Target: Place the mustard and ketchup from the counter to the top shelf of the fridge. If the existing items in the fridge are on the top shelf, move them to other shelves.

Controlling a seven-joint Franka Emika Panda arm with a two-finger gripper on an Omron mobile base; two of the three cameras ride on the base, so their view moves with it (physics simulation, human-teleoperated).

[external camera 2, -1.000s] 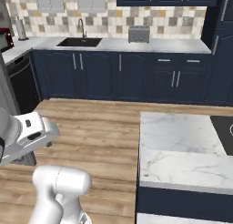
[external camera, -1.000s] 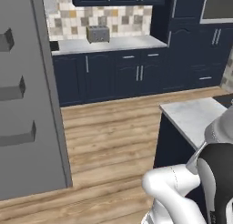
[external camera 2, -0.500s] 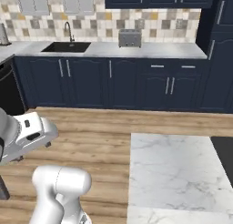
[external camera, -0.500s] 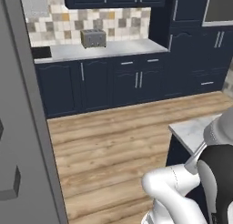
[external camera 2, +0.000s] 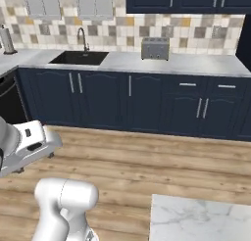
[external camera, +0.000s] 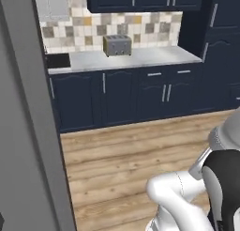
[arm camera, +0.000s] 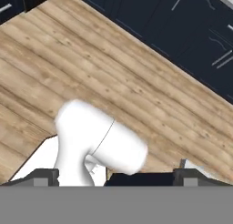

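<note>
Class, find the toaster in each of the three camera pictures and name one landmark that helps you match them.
Left base view: the toaster stands at upper centre, on the back counter against the tiled wall.
Right base view: the toaster stands upper centre-right, on the same counter, right of the sink.
Hand view: no toaster.
Shared landmark: the wooden floor before the navy cabinets.

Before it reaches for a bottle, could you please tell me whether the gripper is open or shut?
Open. In the hand view the gripper has its two dark fingertips set far apart, with nothing between them but the robot's white arm and the wooden floor beyond.
</note>
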